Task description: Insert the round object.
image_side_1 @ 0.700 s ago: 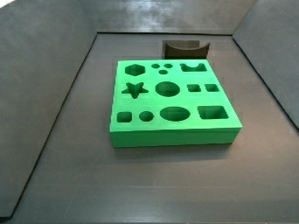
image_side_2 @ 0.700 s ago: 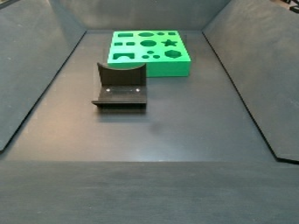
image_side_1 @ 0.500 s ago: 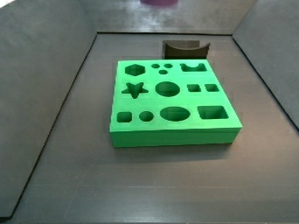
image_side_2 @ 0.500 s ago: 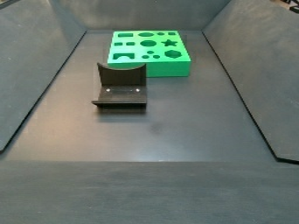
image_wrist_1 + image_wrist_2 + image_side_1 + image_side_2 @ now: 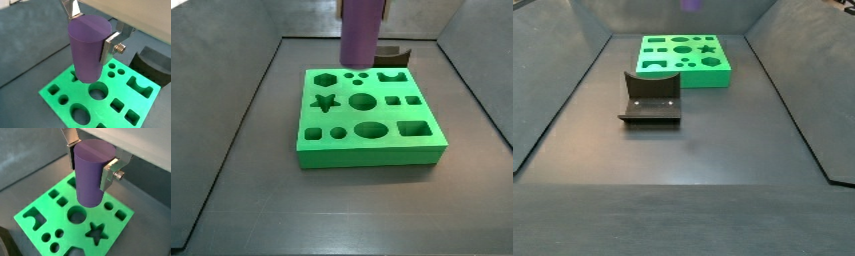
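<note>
The round object is a tall matte purple cylinder [image 5: 89, 52], seen in both wrist views [image 5: 91, 175]. My gripper [image 5: 91, 32] is shut on its upper part and holds it upright, also shown in a wrist view [image 5: 90, 167]. It hangs above the green block [image 5: 75, 96], its lower end beside the large round hole [image 5: 98, 90]. In a side view the cylinder [image 5: 362, 30] hangs over the far edge of the green block [image 5: 372, 157], behind the round hole [image 5: 364, 101]. In a side view only its tip [image 5: 690, 4] shows at the top edge. My gripper is out of one side view, and only its fingertips show at the top edge of the other.
The dark fixture [image 5: 651, 97] stands on the floor beside the green block [image 5: 684, 80] and also shows in a side view [image 5: 385, 52]. The block has star, hexagon, oval and square holes. Sloping grey walls [image 5: 231, 120] bound the dark floor.
The purple cylinder has come down into view. It was absent at first, then showed as a tip at the top edge, and hangs low over the block's far edge.
</note>
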